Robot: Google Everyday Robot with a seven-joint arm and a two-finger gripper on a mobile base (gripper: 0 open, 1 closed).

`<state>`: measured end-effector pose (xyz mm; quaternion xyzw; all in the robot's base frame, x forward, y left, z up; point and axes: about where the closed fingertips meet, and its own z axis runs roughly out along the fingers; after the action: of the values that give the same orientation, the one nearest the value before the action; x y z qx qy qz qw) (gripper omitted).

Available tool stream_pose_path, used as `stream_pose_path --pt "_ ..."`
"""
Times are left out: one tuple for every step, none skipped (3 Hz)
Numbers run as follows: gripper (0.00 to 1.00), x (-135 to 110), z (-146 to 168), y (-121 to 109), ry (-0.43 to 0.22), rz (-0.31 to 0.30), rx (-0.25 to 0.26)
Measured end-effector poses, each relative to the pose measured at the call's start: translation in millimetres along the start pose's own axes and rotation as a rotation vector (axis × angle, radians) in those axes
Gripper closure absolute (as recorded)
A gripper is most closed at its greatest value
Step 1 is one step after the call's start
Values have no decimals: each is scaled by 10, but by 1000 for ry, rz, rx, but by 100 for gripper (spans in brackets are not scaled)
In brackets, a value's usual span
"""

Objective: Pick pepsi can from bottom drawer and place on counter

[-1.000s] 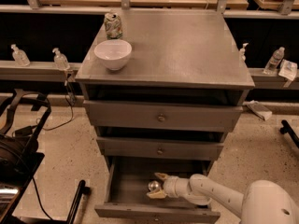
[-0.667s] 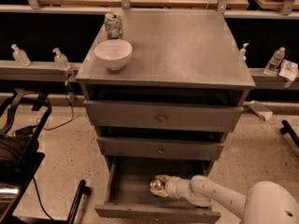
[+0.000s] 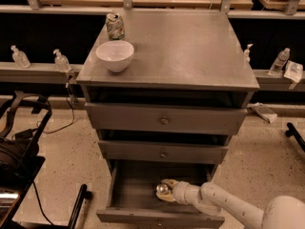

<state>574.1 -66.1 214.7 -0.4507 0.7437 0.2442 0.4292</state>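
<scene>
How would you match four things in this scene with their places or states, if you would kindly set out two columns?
Things:
1. white bowl
2. pale dented can
3. tool
4. bottom drawer

Places or states:
A. pulled open
B. inside the bottom drawer
C. back left corner of the counter
D. front left of the counter

Pairs: 1-D, 2-C, 3-B, 4-A.

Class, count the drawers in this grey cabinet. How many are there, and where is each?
3. Top drawer, middle drawer just below it, and bottom drawer lowest, pulled open, with the gripper inside it. None seems hidden.
</scene>
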Motion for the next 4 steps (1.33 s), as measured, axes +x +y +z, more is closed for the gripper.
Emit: stream_pose_path --pt "100 -428 -328 52 -110 -13 -44" --pt "100 -895 -784 147 -165 -74 -97" --pt "100 -1281 -1360 254 -171 -117 -142" --pt "100 -1501 -1666 323 -162 -153 -195"
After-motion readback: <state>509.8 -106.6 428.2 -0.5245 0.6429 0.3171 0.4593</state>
